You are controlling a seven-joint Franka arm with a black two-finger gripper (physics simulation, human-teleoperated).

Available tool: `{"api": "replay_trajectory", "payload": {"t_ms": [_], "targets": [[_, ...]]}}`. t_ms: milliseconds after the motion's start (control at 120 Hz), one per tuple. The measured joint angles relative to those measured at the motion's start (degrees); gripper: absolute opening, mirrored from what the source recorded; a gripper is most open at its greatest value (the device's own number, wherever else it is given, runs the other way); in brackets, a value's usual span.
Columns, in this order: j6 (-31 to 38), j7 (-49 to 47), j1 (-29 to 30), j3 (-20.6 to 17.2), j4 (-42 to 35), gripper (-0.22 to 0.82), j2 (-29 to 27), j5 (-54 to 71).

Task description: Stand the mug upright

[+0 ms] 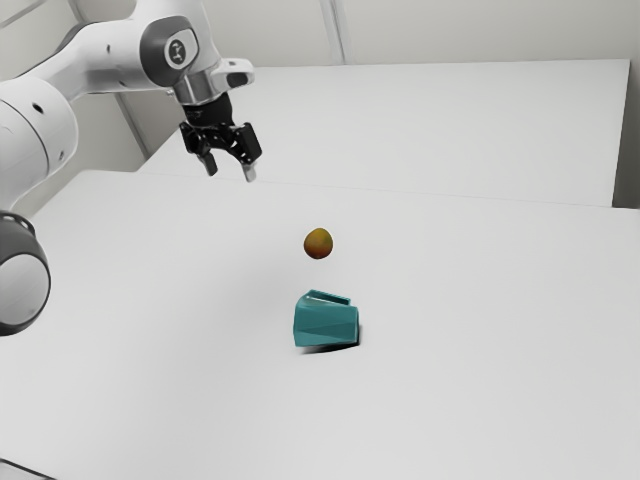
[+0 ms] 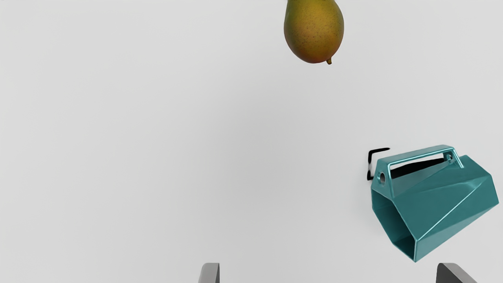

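Okay, so the mug (image 2: 440, 196) is tipped on its side on the table (image 1: 480, 380), near the mango (image 1: 318, 243). Nothing's gripped: the gripper (image 1: 231, 172) is spread wide, well apart from it. Grabbing, righting and letting go are probably all left to be done.

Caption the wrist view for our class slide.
Open gripper, a teal mug lying on its side, and a mango apart from it.
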Motion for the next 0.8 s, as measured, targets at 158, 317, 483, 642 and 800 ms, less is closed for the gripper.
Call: {"api": "replay_trajectory", "payload": {"t_ms": [158,317,483,642,800], "targets": [[0.2,0.0,0.1,0.0,-0.9,0.6,-0.4,-0.1],[0.6,0.0,0.3,0.1,-7.9,0.6,-3.8,-0.6],[2.2,0.1,0.3,0.5,-20.3,0.6,-9.0,-2.9],[5.8,0.2,0.1,0.7,-29.8,0.6,-12.2,-7.5],[11.0,0.3,-0.5,0.6,-36.7,0.6,-14.8,-11.5]]}}
